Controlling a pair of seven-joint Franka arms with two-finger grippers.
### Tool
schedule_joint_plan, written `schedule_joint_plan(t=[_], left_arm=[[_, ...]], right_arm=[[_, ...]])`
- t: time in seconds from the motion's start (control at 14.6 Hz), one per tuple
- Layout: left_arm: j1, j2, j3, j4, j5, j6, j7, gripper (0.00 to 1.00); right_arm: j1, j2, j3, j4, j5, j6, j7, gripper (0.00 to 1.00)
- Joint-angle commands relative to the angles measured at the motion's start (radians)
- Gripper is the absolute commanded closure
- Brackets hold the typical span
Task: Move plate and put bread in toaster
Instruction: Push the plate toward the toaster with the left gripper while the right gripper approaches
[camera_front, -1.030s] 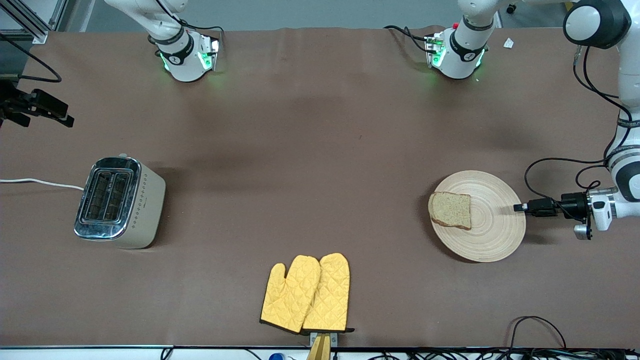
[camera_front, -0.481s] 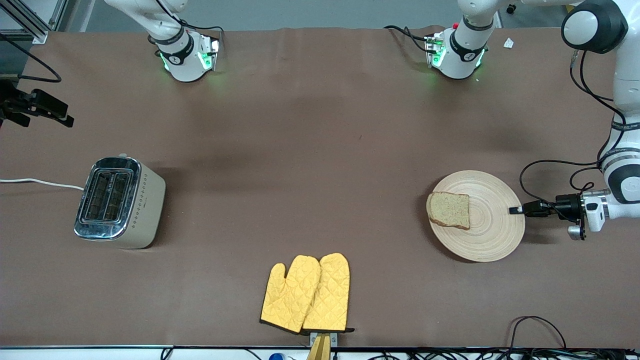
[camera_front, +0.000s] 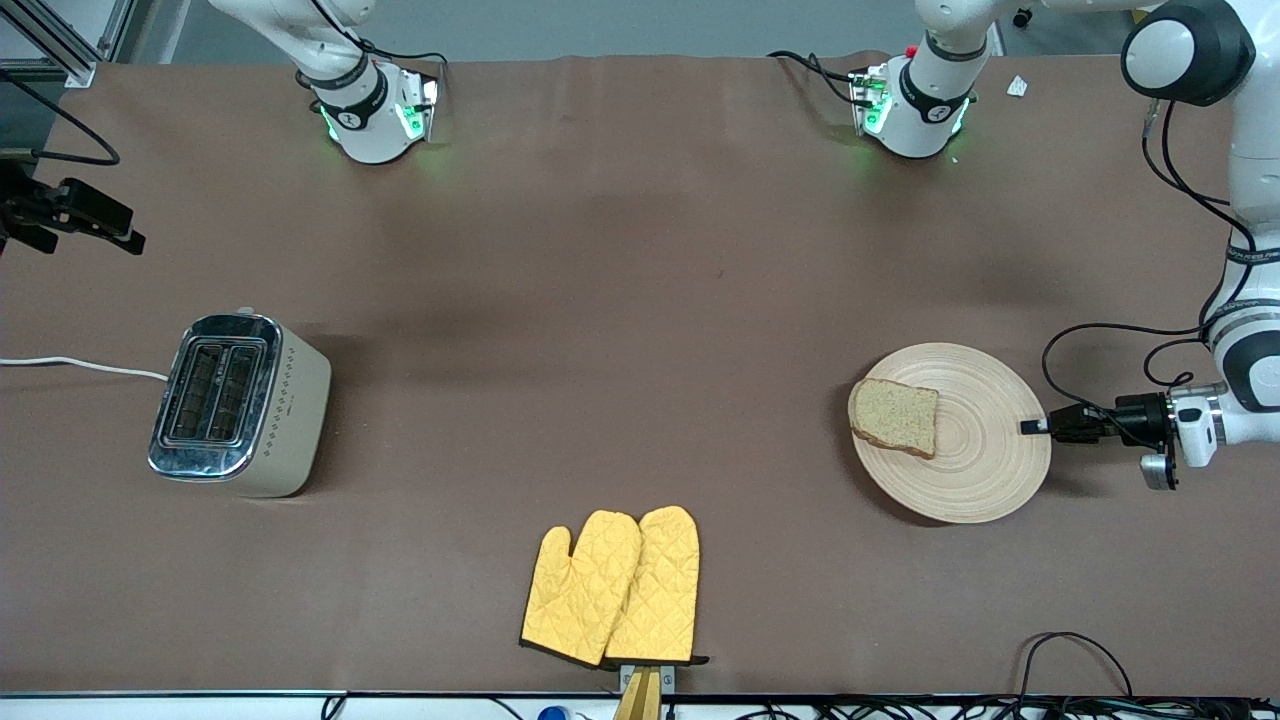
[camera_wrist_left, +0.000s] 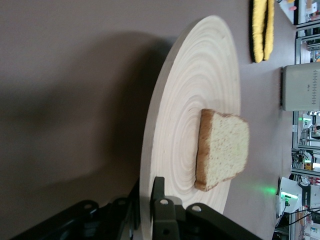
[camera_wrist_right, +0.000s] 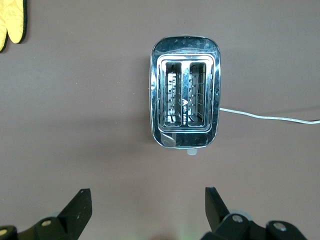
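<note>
The pale wood plate (camera_front: 975, 465) lies toward the left arm's end of the table, with the brown bread slice (camera_front: 895, 417) on its side toward the toaster. My left gripper (camera_front: 1030, 427) is shut on the plate's rim. In the left wrist view the rim (camera_wrist_left: 150, 165) passes between the fingers (camera_wrist_left: 159, 192), the bread (camera_wrist_left: 225, 147) lies flat, and a shadow shows under the plate. The cream toaster (camera_front: 238, 403) stands at the right arm's end, both slots empty (camera_wrist_right: 184, 95). My right gripper (camera_front: 85, 215) waits open, high above the table beside the toaster (camera_wrist_right: 147, 205).
A pair of yellow oven mitts (camera_front: 612, 587) lies near the table's front edge, between toaster and plate. The toaster's white cord (camera_front: 80, 365) runs off the right arm's end. Cables lie at the front edge by the left arm's end (camera_front: 1080, 650).
My left gripper has pushed a little onto the plate's rim. The plate and bread have shifted slightly toward the toaster's end. The right arm has not moved.
</note>
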Motion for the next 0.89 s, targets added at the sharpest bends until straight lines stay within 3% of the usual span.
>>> schedule_joint_plan(t=[0.0, 0.34, 0.69, 0.82], left_arm=[[-0.007, -0.011, -0.071, 0.013, -0.001, -0.056, -0.005, 1.0], [-0.021, -0.005, -0.254, 0.006, -0.001, -0.061, -0.178, 1.0], [-0.192, -0.004, -0.261, -0.01, -0.096, -0.036, -0.216, 1.0], [-0.242, -0.002, -0.263, -0.049, -0.133, 0.057, -0.218, 1.0]], right_arm=[[-0.02, 0.0, 0.01, 0.0, 0.011, -0.004, -0.014, 0.0], [-0.028, 0.0, 0.01, 0.0, 0.011, -0.003, -0.016, 0.0], [-0.044, 0.033, 0.008, 0.009, 0.01, 0.032, -0.025, 0.0], [-0.057, 0.066, 0.008, 0.008, 0.01, 0.046, -0.026, 0.0]])
